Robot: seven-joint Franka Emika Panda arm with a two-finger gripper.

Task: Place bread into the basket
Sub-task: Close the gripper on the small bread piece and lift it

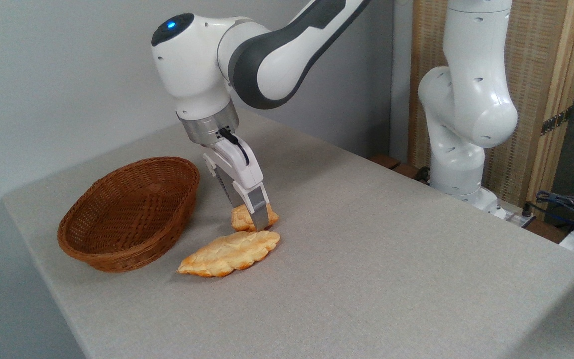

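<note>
— Pinching the bun (242, 218) between the jaws, down on the desk (366, 259)?
— No, open on both sides, with the long braided bread (229, 253) just in front
— Lying where, the basket (130, 212)?
— Sitting left, near, apart

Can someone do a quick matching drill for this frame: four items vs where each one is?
Items:
1. basket
2. bread
3. braided bread
4. gripper

Places:
A. lying flat on the table, nearest the camera of the items
B. between the gripper fingers, low at the table
C. down around the small bun
D. farthest left, nothing seen inside

Pairs: 1-D, 2-B, 3-A, 4-C
</note>
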